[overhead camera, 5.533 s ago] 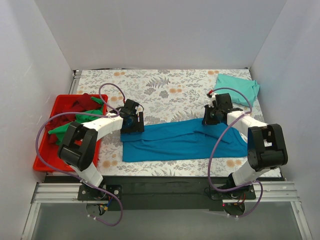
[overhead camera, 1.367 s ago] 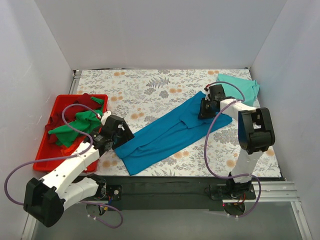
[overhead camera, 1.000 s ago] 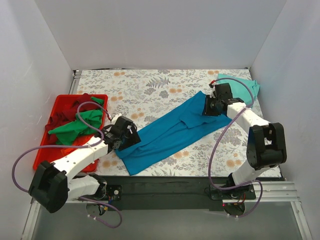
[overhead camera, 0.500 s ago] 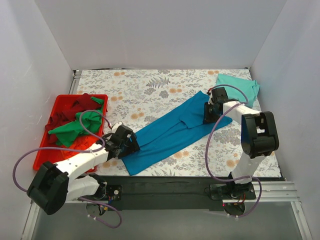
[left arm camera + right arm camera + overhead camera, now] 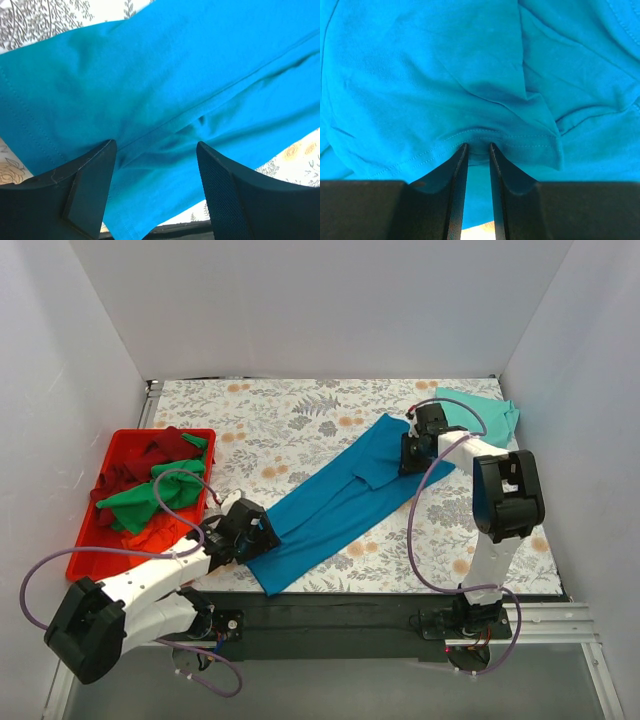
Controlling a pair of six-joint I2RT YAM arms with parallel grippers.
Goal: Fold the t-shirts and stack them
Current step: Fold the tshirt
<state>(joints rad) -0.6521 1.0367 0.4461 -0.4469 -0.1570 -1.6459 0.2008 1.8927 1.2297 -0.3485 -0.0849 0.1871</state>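
A long t-shirt (image 5: 335,498) is lying diagonally across the middle of the table (image 5: 300,420), running from the near left toward the far right. A tray (image 5: 80,558) is sitting at the table's left edge, beside that garment's near end, and heaped t-shirts (image 5: 150,490) are lying in it. A folded t-shirt (image 5: 488,415) is resting in the far right corner, just behind the long one's far end. The left gripper (image 5: 255,530) is standing over the near left end, between tray and cloth, its fingers (image 5: 95,175) straddling a crease. The right gripper (image 5: 412,452) is sitting on the far right end, a hem lying between its fingers (image 5: 455,175).
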